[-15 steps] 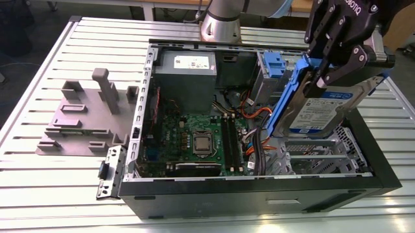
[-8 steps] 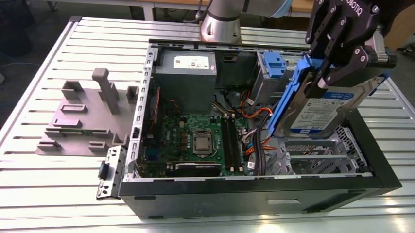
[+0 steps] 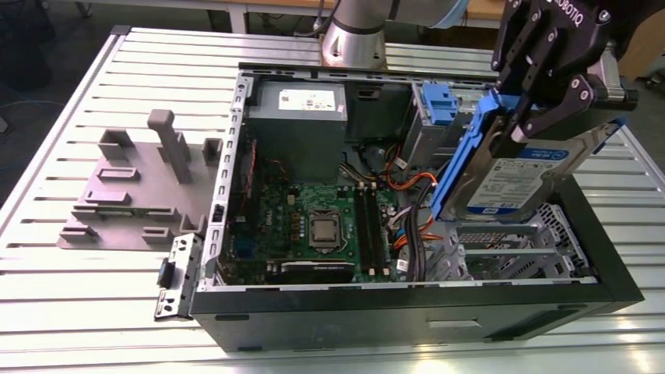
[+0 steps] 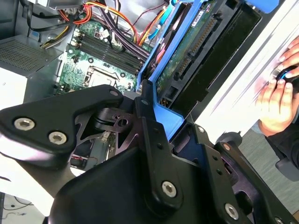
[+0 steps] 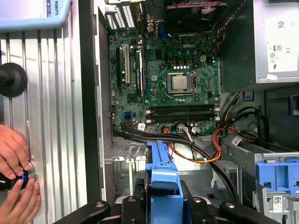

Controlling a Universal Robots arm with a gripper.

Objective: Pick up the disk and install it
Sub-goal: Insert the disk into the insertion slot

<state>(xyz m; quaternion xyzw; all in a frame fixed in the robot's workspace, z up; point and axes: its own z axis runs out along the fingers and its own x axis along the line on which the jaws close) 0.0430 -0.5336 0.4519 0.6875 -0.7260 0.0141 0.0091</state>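
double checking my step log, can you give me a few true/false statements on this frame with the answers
1. The end effector holds the disk above the open computer case. True.
2. The disk sits flat in a drive bay. False: it hangs tilted in the end effector, over the case.
3. The case is closed by a side panel. False: it is open, with the motherboard in plain sight.
4. In the first wrist view, a person's hand is over the ribbed table beside the case. True.
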